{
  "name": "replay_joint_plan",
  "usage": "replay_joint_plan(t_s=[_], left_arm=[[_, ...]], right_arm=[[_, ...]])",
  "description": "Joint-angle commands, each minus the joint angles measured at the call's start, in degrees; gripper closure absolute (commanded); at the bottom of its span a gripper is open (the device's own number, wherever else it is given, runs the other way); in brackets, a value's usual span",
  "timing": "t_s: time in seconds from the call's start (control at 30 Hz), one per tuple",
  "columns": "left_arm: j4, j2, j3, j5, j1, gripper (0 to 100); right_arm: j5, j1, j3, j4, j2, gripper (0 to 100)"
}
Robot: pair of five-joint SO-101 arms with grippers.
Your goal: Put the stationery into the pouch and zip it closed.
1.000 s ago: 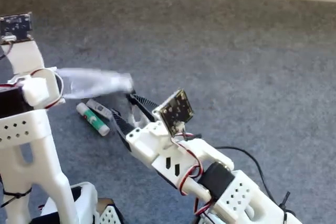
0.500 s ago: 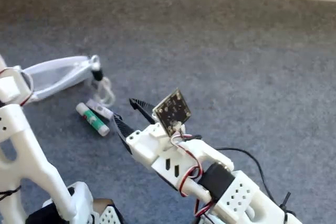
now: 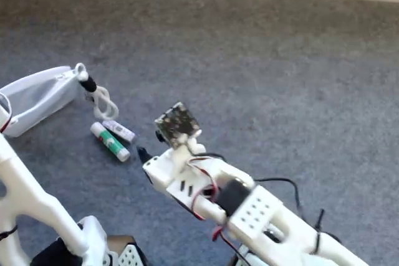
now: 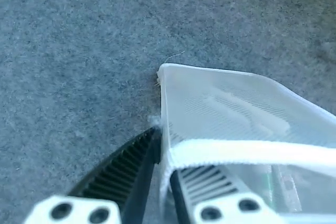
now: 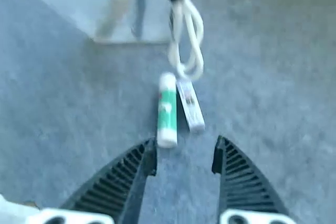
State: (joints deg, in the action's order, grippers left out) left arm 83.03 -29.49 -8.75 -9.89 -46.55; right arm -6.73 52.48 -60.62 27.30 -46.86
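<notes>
A white mesh pouch [image 3: 37, 95] hangs above the grey carpet at the far left, its black zip pull and white cord loop [image 3: 100, 101] pointing right. My left gripper [image 4: 163, 166] is shut on the pouch [image 4: 236, 114] at its edge. Just in front of the cord lie a green and white glue stick [image 3: 110, 141] and a small white stick [image 3: 118, 130], side by side. My right gripper [image 5: 184, 158] is open a little short of the glue stick [image 5: 167, 109] and the small stick [image 5: 190, 106], touching neither. The cord loop [image 5: 186, 40] and pouch [image 5: 105, 3] are beyond them.
Grey carpet [image 3: 280, 73] stretches free to the right and the back. The left arm's white body [image 3: 25, 197] stands at the lower left, and the right arm's body and cables [image 3: 262, 216] fill the lower middle.
The left arm has swung the pouch leftward. The right arm has turned and moved down towards the two sticks.
</notes>
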Motion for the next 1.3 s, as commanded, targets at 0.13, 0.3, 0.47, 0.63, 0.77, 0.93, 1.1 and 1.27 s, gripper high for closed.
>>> replay_joint_plan(t_s=[0.13, 0.3, 0.47, 0.63, 0.77, 0.93, 1.1, 1.27], left_arm=[[0.0, -0.48, 3.03, -0.7, -4.44, 99], [0.0, -0.48, 2.95, -0.44, -4.79, 99], [-0.35, -0.48, 1.71, -0.35, -4.88, 99], [-0.44, -0.48, 1.54, -0.35, -4.79, 99], [-0.09, -0.48, 1.45, -0.35, -4.79, 99], [-0.09, -0.48, 1.45, -0.35, -4.88, 99], [-0.09, -0.48, 1.36, -0.35, -4.88, 99], [-0.44, -0.48, -0.13, -0.35, -4.88, 99]], right_arm=[[-4.22, 0.57, 8.92, 0.31, 10.95, 82.8], [-4.22, 1.1, 13.49, 0.31, 18.42, 82.8], [-4.22, 2.07, 19.38, 0.31, 26.07, 82.8], [-4.13, 2.42, 23.16, 0.31, 31.6, 82.8], [-4.13, 2.42, 26.07, 0.31, 35.21, 82.8], [-4.13, 2.51, 30.11, 0.31, 41.19, 82.8], [-4.13, 2.51, 33.19, 0.13, 48.31, 82.8], [-4.04, 2.42, 36.18, 0.22, 53.49, 82.9]])
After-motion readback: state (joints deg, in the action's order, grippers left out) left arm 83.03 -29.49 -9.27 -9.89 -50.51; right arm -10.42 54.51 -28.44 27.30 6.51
